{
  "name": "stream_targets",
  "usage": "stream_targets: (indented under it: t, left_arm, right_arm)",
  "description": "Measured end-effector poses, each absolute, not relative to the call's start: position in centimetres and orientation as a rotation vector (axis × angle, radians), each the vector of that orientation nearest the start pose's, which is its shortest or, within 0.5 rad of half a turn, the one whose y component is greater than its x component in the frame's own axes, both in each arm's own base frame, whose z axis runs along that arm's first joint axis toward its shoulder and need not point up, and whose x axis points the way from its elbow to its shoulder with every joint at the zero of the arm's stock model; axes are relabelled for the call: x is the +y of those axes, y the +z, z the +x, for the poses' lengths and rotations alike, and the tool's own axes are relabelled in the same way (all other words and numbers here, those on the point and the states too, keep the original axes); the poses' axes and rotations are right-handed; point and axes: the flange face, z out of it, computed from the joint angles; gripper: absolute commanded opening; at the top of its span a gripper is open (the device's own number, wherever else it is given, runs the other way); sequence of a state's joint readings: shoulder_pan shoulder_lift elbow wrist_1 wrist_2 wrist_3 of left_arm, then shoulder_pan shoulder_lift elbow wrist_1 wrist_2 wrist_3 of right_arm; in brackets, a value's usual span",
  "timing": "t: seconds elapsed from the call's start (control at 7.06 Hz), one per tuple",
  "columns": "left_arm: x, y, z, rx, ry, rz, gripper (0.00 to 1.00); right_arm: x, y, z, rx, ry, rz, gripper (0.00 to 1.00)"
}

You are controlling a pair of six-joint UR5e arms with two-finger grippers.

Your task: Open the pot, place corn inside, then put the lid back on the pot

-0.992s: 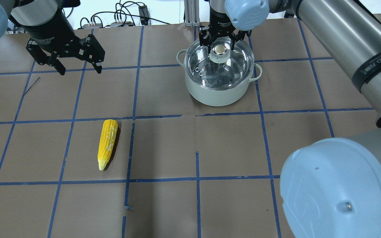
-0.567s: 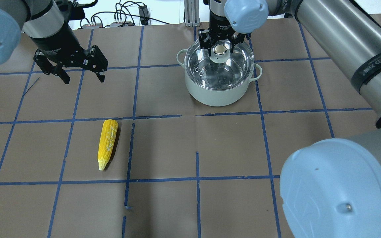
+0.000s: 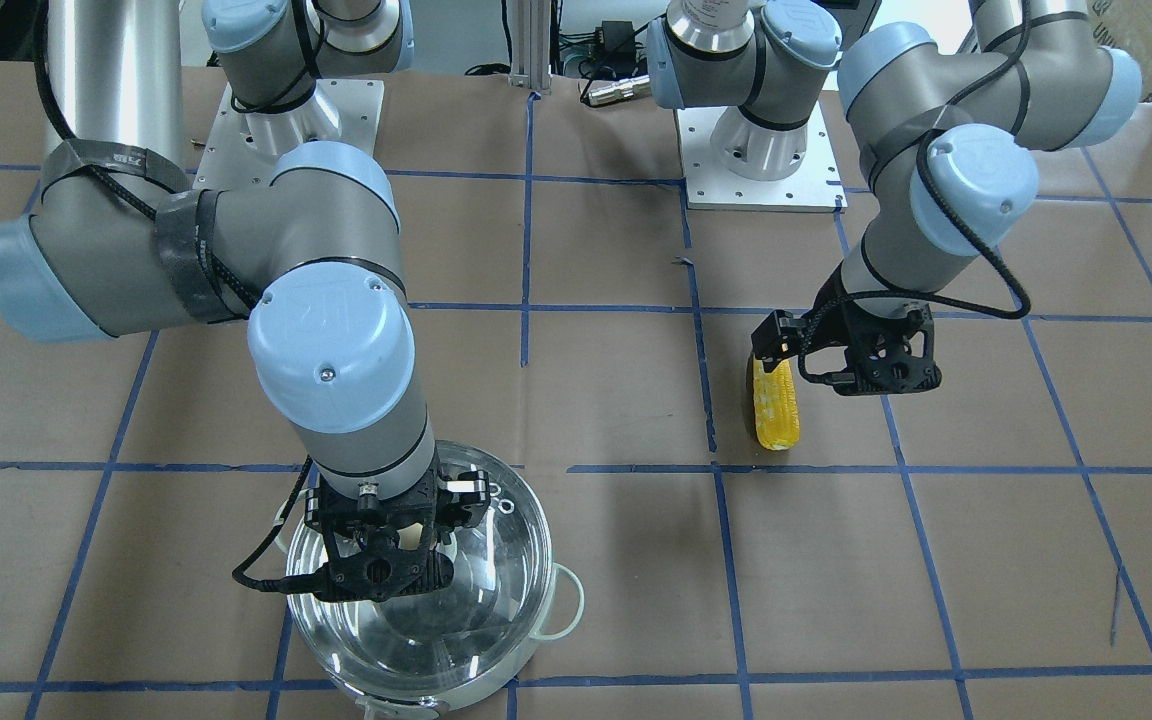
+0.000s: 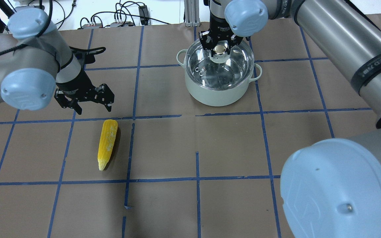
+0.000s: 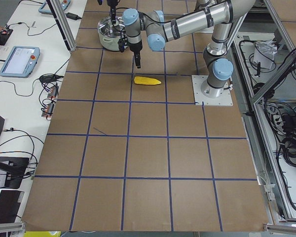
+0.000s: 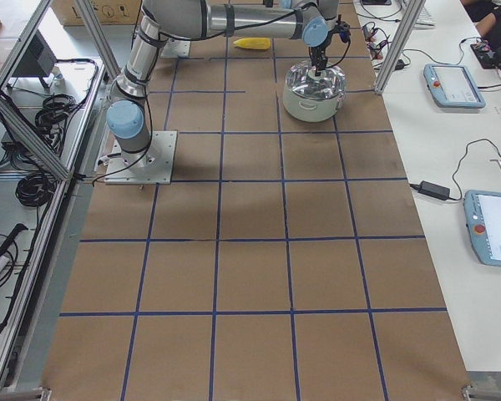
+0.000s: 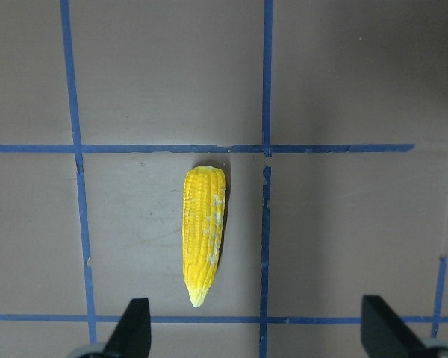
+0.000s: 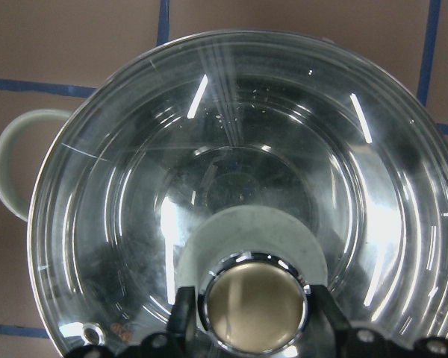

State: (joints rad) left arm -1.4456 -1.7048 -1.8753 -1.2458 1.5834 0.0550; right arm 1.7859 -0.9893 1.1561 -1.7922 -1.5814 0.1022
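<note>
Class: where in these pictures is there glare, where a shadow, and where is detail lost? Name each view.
Right wrist view: white glare streaks cross the lid, and its knob mirrors the light. Overhead view: the corn casts a narrow dark shadow along the side facing the pot. Exterior left view: the pot is too small for detail.

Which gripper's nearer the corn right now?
Left. The left gripper hovers open just beyond the corn's blunt end; the right gripper is far off at the lid.
</note>
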Motion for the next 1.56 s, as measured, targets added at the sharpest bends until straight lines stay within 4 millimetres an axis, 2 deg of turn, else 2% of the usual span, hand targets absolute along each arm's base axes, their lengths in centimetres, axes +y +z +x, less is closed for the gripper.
stream_targets:
  t: [0.14,0.28,0.43,0.71,0.99,1.13,1.28,1.42,1.56]
  left_arm:
    - [-50.5,27.2,-6.8,3.132,0.170,-0.107,1.00]
    - [-50.0,24.3,-6.8,3.130,0.149,-0.106,1.00]
    - [-49.9,22.3,-6.7,3.128,0.137,-0.097,1.00]
    - [-49.5,20.1,-6.6,3.130,0.158,-0.046,0.98]
    - [-49.9,18.7,-6.5,3.128,0.121,0.015,0.94]
    - [-50.0,18.3,-6.5,3.127,0.107,0.034,0.85]
    - [-50.0,18.0,-6.5,3.128,0.112,0.041,0.77]
    - [-49.8,17.7,-6.5,3.128,0.123,0.044,0.61]
    - [-49.7,17.6,-6.5,3.126,0.130,0.048,0.33]
  right_arm:
    - [-68.1,36.0,28.4,3.137,-0.092,-0.176,0.08]
    - [-68.1,36.0,28.4,3.137,-0.093,-0.175,0.07]
    - [-68.1,36.1,28.4,3.137,-0.096,-0.175,0.07]
    - [-68.1,36.9,28.4,3.136,-0.113,-0.174,0.08]
    - [-68.2,39.1,28.0,3.134,-0.137,-0.166,0.08]
    - [-68.4,41.3,27.3,3.135,-0.141,-0.157,0.09]
    - [-68.8,44.1,25.7,3.138,-0.139,-0.145,0.09]
    - [-69.2,46.7,23.5,3.142,-0.128,-0.135,0.09]
    - [-69.2,48.8,21.1,3.148,-0.110,-0.130,0.10]
